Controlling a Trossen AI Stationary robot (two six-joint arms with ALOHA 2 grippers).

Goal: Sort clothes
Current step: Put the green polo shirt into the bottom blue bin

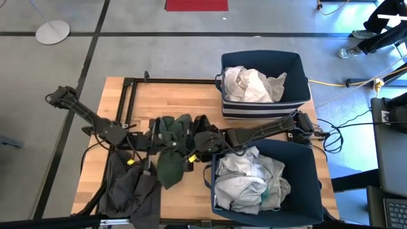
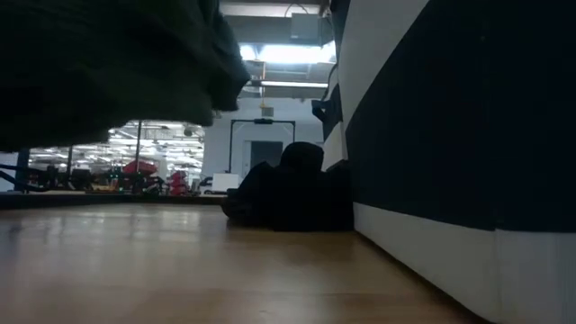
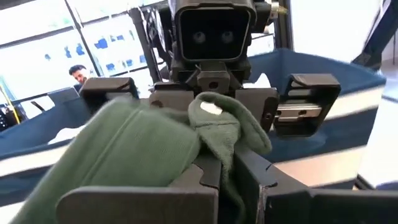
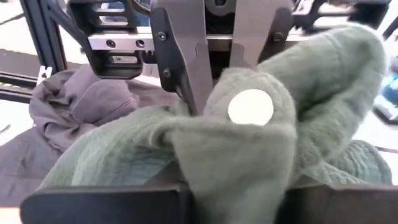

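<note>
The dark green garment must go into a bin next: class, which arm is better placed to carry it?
Probably the right: both claws grip the dark green garment, but the right claw sits beside the near bin, the left claw farther away.

2 bins stand on the table's (image 1: 121,95) right side: the far bin (image 1: 296,63) toward the back edge, the near bin (image 1: 318,178) toward the front, each with a heap of clothes (image 1: 254,84) in it. a garment (image 1: 170,152) hangs at mid-table, just left of the near bin, between the left gripper (image 1: 158,141) and the right gripper (image 1: 202,143), both closed on it. a pile (image 1: 130,187) lies at the front left corner.
</note>
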